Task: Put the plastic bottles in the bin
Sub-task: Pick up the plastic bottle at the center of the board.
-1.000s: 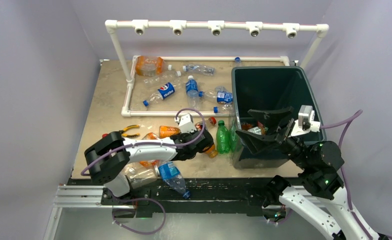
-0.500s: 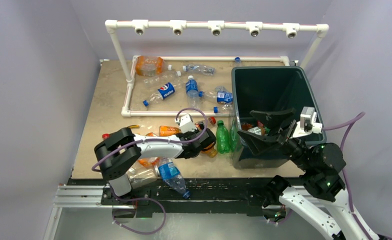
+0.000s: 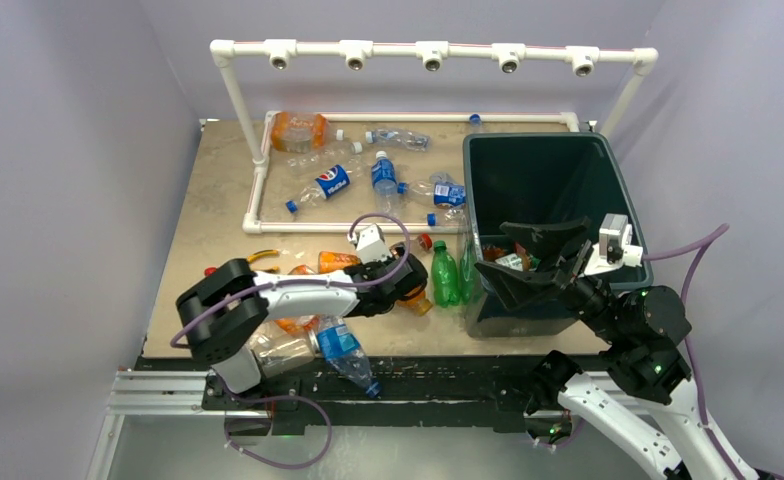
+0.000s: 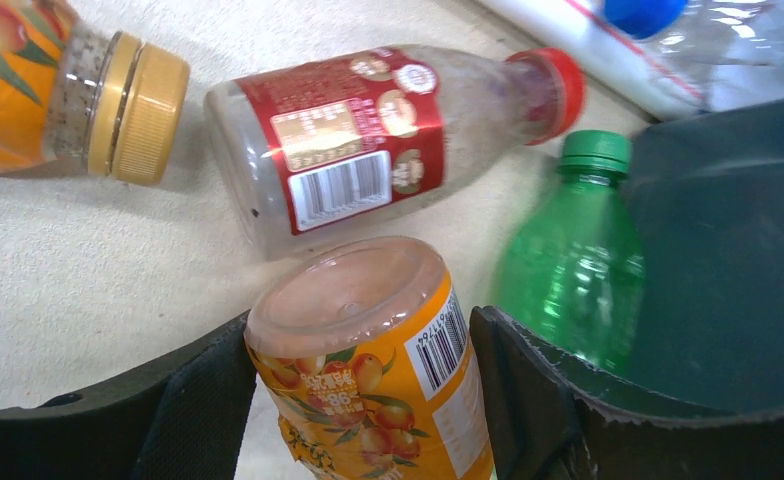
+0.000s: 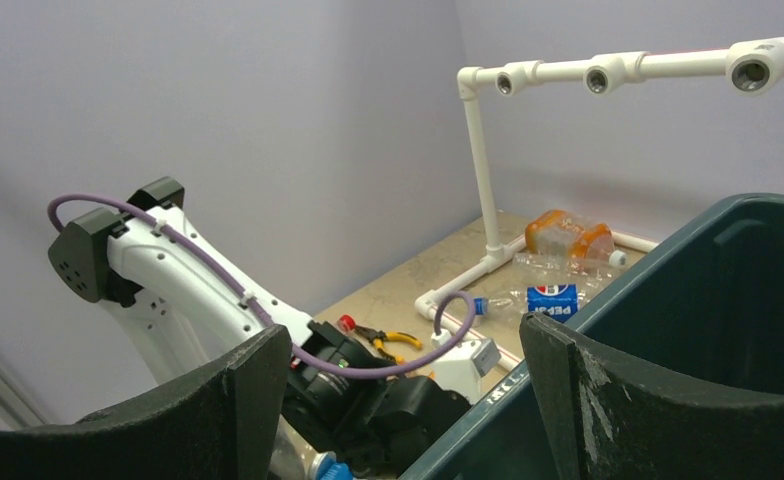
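Observation:
My left gripper (image 4: 360,335) lies low on the table beside the bin's near left corner. Its fingers press both sides of an orange-labelled bottle (image 4: 368,370) whose clear base faces the wrist camera; from above that bottle (image 3: 420,300) pokes out of the gripper (image 3: 413,288). Just beyond lie a red-labelled clear bottle (image 4: 368,170) and a green bottle (image 4: 568,270) against the dark green bin (image 4: 728,250). My right gripper (image 3: 528,262) hangs open and empty over the bin's (image 3: 543,140) near left rim. A few bottles lie inside the bin.
A white pipe frame (image 3: 258,190) at the back fences in several bottles, one a Pepsi bottle (image 3: 333,181). Yellow-handled pliers (image 3: 261,262) lie behind my left arm. A blue-labelled bottle (image 3: 343,345) and a clear one overhang the table's near edge.
The left gripper's jaws have narrowed onto the orange-labelled bottle, and the left arm's elbow has shifted. The right gripper has drifted slightly right.

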Controlling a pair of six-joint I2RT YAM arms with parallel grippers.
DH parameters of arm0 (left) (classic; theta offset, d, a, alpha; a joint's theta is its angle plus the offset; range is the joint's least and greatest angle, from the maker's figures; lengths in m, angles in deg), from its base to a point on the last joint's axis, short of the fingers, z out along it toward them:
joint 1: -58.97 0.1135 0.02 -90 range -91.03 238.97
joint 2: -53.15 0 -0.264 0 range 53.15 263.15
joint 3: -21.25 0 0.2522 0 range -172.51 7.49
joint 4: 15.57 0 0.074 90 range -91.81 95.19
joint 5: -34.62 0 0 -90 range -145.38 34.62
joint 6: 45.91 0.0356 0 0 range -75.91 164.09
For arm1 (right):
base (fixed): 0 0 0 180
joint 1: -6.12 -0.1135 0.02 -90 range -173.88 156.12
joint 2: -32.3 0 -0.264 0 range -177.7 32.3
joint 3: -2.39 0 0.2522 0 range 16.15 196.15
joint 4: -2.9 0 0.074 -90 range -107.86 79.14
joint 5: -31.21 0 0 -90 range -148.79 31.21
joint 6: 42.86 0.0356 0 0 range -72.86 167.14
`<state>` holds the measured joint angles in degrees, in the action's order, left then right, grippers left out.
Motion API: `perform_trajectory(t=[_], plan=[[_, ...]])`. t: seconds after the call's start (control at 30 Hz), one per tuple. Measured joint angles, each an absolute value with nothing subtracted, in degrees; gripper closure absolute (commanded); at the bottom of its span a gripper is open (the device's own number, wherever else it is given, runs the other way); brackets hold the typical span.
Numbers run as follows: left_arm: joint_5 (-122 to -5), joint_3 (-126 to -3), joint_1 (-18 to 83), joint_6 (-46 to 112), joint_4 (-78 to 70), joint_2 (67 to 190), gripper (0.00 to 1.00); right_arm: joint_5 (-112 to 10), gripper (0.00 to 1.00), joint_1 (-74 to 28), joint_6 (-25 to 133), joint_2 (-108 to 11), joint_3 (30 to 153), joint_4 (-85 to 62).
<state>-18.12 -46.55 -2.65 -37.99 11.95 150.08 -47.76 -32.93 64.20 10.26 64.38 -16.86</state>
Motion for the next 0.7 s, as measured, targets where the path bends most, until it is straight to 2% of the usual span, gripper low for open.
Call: perform_trajectory(t=[0.2,0.4,0.5,0.57,0.67,0.7], plan=[[-18.17,-46.27,-4.18,-32.46,12.25,140.75,0.64,-47.57,0.11,-32.93,64.22,10.19,64.44,-16.86],[-16.96,-46.27,-5.32,-22.06,14.33,125.34,0.71,-46.74,0.11,-32.93,64.22,9.1,66.85,-17.3],[-15.48,-46.31,-5.3,-12.46,13.78,114.95,0.8,-45.55,0.11,-32.93,64.2,8.12,69.01,-17.06],[-14.36,-46.57,-5.3,-5.12,12.71,107.74,0.9,-44.48,0.11,-32.93,64.24,7.24,70.13,-16.33],[-13.31,-49.26,-5.3,5.11,11.86,101.18,1.0,-42.6,0.12,-32.93,64.59,5.21,70.93,-14.83],[-13.23,-50.62,-5.27,8.1,11.4,99.96,1.0,-42.17,0.12,-32.93,64.77,4.2,71.07,-14.21]])
